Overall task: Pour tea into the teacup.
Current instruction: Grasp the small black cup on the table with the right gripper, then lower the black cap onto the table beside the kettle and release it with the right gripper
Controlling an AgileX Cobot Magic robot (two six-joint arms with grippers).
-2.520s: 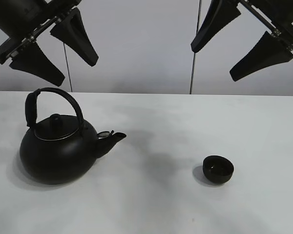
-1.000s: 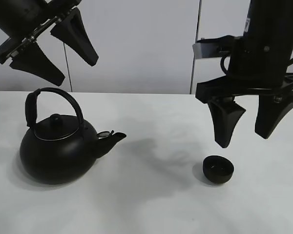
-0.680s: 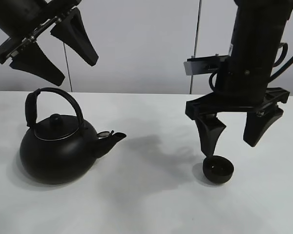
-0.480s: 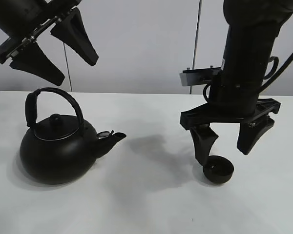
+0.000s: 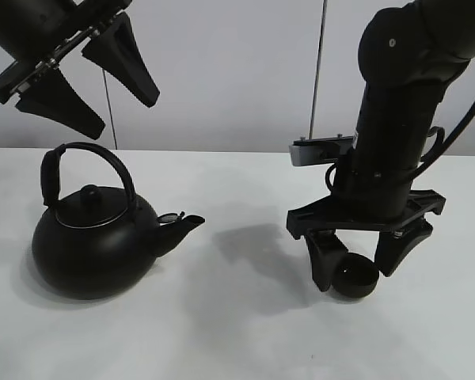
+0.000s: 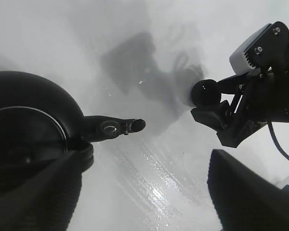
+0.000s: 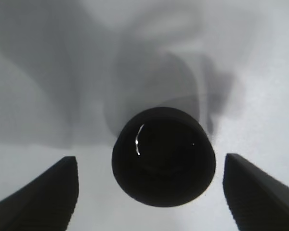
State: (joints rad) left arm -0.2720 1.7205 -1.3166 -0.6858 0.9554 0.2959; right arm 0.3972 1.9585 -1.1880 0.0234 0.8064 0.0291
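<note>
right pincer (image 5: 354,276) straddles the teacup (image 7: 163,156), gaps showing beside both rim edges.

The right tool (image 5: 352,277) stands low over the table (image 5: 237,332), jaws spread wide, one finger on each side of the teacup (image 5: 356,275). In the right wrist view a bare gap shows between the cup wall and each finger. That arm's upright body closes off the way down onto the teacup from overhead. The kettle (image 5: 91,249) stands well apart from the teacup, its spout (image 5: 184,225) pointing toward it. Between spout and teacup the table lies open for a tool to pass. The left tool (image 5: 126,118) hangs high, far from the teacup, above the kettle's arched handle (image 5: 87,149) with open air between them.
</note>
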